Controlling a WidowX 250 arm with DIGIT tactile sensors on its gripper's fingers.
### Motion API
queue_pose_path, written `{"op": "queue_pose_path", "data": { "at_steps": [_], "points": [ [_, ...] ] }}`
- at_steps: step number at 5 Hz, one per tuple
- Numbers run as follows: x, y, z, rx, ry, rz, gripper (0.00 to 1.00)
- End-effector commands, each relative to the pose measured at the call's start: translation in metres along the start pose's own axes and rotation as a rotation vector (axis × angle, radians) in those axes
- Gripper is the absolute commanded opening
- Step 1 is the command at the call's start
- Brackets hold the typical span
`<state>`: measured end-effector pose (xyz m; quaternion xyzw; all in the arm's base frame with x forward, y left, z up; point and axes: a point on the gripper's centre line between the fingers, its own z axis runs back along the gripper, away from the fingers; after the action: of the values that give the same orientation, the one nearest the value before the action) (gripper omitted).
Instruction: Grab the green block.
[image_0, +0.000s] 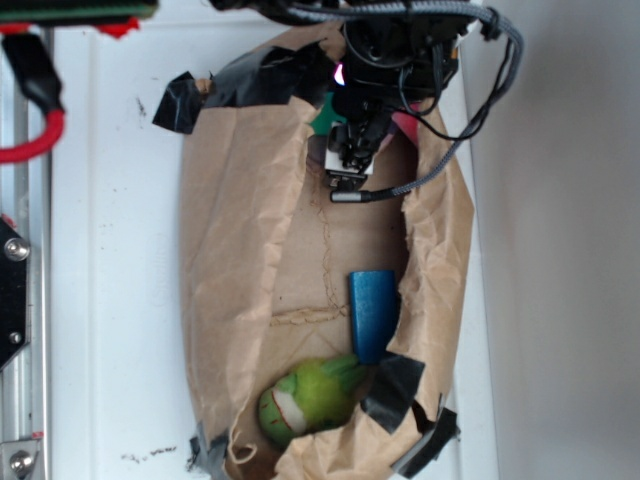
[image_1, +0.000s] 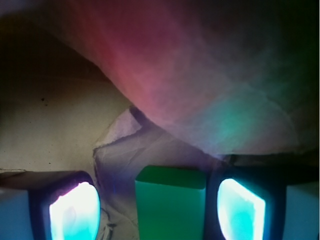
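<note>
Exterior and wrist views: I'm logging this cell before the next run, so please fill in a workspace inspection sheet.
Surface: crumpled brown paper with black tape patches, lying on a white table.
Job's things: green block sits between the jaws; contact cannot be told.
Clutter: blue block; fuzzy green plush toy.
Grippers: gripper low over the paper's far end; jaws apart.
Cables: grey cable looping beside the arm; red cable at the table edge.
Surroundings: metal rail alongside the table.

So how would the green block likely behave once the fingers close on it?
The green block looks rigid with flat faces, so it probably won't flex or roll. Its surface seems smooth, so it might slip. It sits between the gripper's fingers, apparently not yet pinched.
</note>
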<state>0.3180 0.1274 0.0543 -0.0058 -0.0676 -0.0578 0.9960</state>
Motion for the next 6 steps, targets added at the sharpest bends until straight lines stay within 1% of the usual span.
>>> {"op": "queue_pose_path", "data": {
  "at_steps": [1, 4, 5, 6],
  "points": [
    [0.0121, 0.0129, 0.0092, 0.071, -0.074, 0.013, 0.0],
    [0.0126, 0.0085, 0.0048, 0.111, -0.073, 0.014, 0.0],
    [0.0128, 0.0083, 0.0045, 0.113, -0.07, 0.014, 0.0],
    [0.0125, 0.0082, 0.0044, 0.112, -0.068, 0.008, 1.0]
  ]
}}
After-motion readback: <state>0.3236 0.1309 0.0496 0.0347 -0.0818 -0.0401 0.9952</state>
